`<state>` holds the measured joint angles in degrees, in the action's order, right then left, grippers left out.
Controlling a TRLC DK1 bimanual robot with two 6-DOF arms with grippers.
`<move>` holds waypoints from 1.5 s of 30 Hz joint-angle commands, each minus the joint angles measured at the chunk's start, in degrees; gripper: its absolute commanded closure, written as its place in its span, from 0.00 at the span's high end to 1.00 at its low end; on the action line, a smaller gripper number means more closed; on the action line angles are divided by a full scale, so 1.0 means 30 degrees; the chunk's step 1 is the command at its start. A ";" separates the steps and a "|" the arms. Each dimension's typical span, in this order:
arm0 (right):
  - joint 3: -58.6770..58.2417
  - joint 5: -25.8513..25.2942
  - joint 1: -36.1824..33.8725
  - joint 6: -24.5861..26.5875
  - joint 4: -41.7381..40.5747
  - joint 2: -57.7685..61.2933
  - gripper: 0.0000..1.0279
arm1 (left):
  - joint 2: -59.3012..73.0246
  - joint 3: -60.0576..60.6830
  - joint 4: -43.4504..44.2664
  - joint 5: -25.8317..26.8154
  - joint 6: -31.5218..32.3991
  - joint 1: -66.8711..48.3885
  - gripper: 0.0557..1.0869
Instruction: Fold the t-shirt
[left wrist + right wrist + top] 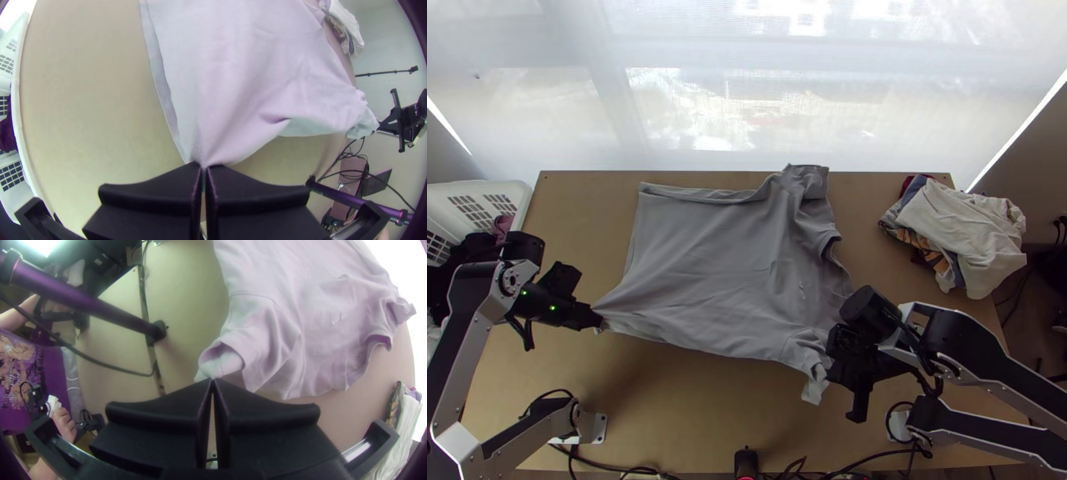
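Grey cotton t-shirt [707, 264] lying spread across the light wooden table [691, 408], its hem side towards the left arm and its sleeves and neck side towards the right arm. Left gripper [600, 325]: at the near corner of the hem; fingers [151, 195] closed together on the cloth, which runs into them in converging creases. In the left wrist view a second edge of fabric lies just beside the upper layer. Right gripper [832, 371]: at the near sleeve [807, 352]; fingers [267, 418] pinched on the edge of its cuff, cloth creased and rumpled around the grip. Far sleeve [805, 182]: near the table's far edge, bunched, with folds running down from it towards the middle of the shirt. Surroundings: loose heap of mixed clothes, off-white garment [955, 220] uppermost, at the table's far right corner and partly past its edge; white slotted plastic basket [519, 196] at the left edge, dark clothes [467, 260] inside; black cables [607, 466] along the near edge.
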<state>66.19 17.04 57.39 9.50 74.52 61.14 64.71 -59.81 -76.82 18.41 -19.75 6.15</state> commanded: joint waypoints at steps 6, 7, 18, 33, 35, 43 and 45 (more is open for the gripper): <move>-0.1176 0.1792 0.2463 -0.1408 0.2523 -0.0782 0.03 | -0.2233 0.3004 -0.2285 -0.1802 -0.4287 0.1055 0.04; -0.1498 0.1938 0.2522 -0.1408 0.2494 -0.0841 0.03 | -0.2468 0.3472 -0.2344 -0.2212 -0.4638 0.1055 0.04; -0.2465 0.2729 0.2610 -0.0998 0.1585 0.0390 0.03 | -0.2233 0.4849 -0.2754 -0.3501 -0.5048 -0.0381 0.03; -0.1703 0.2670 -0.1433 -0.0646 -0.0436 0.0976 0.88 | 0.0609 0.0132 -0.1348 -0.1685 -0.3642 -0.0498 0.94; -0.1176 0.2670 -0.3337 0.0204 -0.0524 0.1474 0.88 | 0.2542 -0.1772 -0.0527 -0.0718 -0.3056 0.0322 0.94; 0.1637 0.2729 -0.7673 0.0819 -0.2458 0.4228 0.88 | 1.1126 -1.0151 0.4922 -0.0953 0.2598 -0.0498 0.94; 0.1930 0.2729 -0.7878 0.0526 -0.3102 0.4697 0.88 | 1.3734 -1.2817 0.5039 -0.1304 0.3711 -0.0879 0.94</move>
<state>67.35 25.12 41.04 11.00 69.97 70.24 85.54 -77.67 -68.64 15.49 -18.74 5.39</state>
